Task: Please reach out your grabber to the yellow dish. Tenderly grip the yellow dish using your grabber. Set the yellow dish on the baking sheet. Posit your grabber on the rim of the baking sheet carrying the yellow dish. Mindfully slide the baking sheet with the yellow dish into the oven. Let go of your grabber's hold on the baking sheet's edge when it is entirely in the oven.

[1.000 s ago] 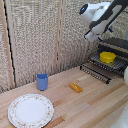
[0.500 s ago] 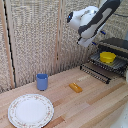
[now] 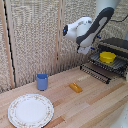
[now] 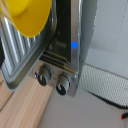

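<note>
The yellow dish [image 3: 107, 57] is seated on the baking sheet [image 3: 96, 68], which projects from the oven [image 3: 116, 46]. The grabber [image 3: 84, 50] is raised nearby; it is wide open.

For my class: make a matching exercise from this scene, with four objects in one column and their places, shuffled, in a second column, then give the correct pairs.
Objects
1. yellow dish
2. blue cup
3. white patterned plate
4. orange-yellow oblong piece

Places
A. near front corner of the wooden table, exterior view's left
B. on the baking sheet at the oven
C. lying mid-table
D. upright behind the plate

Pairs: 1-B, 2-D, 3-A, 4-C
</note>
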Controlling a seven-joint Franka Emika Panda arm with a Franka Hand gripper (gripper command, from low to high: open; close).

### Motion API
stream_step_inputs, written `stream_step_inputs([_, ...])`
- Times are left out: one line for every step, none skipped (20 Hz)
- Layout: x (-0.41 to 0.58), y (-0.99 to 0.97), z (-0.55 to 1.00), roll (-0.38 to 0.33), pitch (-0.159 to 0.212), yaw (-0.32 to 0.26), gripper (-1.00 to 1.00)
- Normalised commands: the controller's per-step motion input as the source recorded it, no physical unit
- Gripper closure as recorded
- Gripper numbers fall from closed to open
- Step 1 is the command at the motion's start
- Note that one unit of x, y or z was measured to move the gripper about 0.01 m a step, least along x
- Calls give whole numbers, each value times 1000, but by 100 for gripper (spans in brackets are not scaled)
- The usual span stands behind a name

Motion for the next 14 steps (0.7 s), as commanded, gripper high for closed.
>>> stream_step_inputs([300, 0, -437, -112, 101, 249, -100])
stream_step_inputs([271, 0, -460, -96, 122, 244, -100])
stream_step_inputs([237, 0, -457, -75, 129, 247, -100])
stream_step_inputs([186, 0, -434, -69, 112, 252, -100])
stream_step_inputs([117, -134, -429, -59, 88, 233, -100])
stream_step_inputs([51, -171, -417, -52, 68, 237, -100])
stream_step_inputs([80, -169, -431, -76, 61, 236, -100])
stream_step_inputs([31, -177, -420, -68, 62, 225, -100])
stream_step_inputs([49, -117, -414, -70, 69, 226, -100])
stream_step_inputs([29, -74, -409, -71, 74, 224, -100])
stream_step_inputs([6, -43, -386, -74, 79, 220, -100])
stream_step_inputs([0, -49, -346, -99, 80, 197, -100])
stream_step_inputs([0, -129, -303, -121, 71, 184, -100])
stream_step_inputs([-37, -197, -269, -140, 44, 179, -100])
